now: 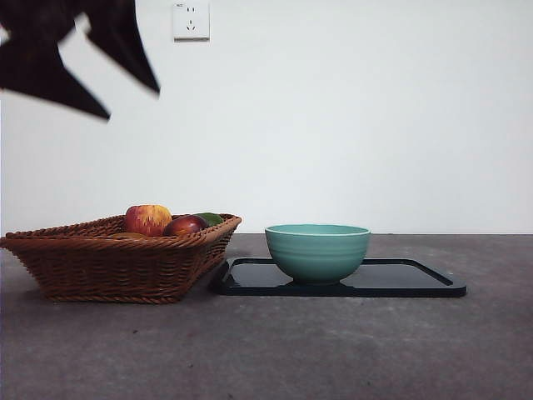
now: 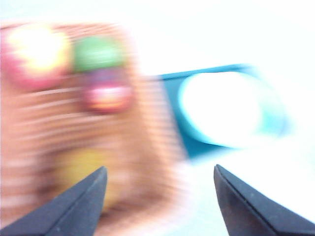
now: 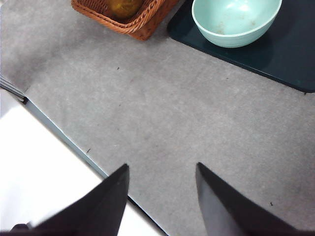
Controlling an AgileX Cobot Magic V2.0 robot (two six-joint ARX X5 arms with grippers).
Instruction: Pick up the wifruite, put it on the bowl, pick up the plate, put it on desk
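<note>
Nothing is done yet: the wifruite [image 3: 123, 7] lies in the basket [image 1: 125, 262], the bowl [image 1: 317, 252] is empty on the tray [image 1: 416, 282]. Left gripper [image 2: 160, 196], upper left in the front view, and right gripper [image 3: 162, 194] have open, empty jaws.

the left wrist view is smeared; basket [image 2: 74, 123] fruits are colour blobs. the wifruite [image 3: 123, 7] is cut off by the frame (right wrist view).

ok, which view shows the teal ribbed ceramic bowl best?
Front view: the teal ribbed ceramic bowl is sharp, side-on, whole, standing on the black tray. The right wrist view shows its inside from above, cut at the frame edge. The left wrist view is motion-blurred.
</note>
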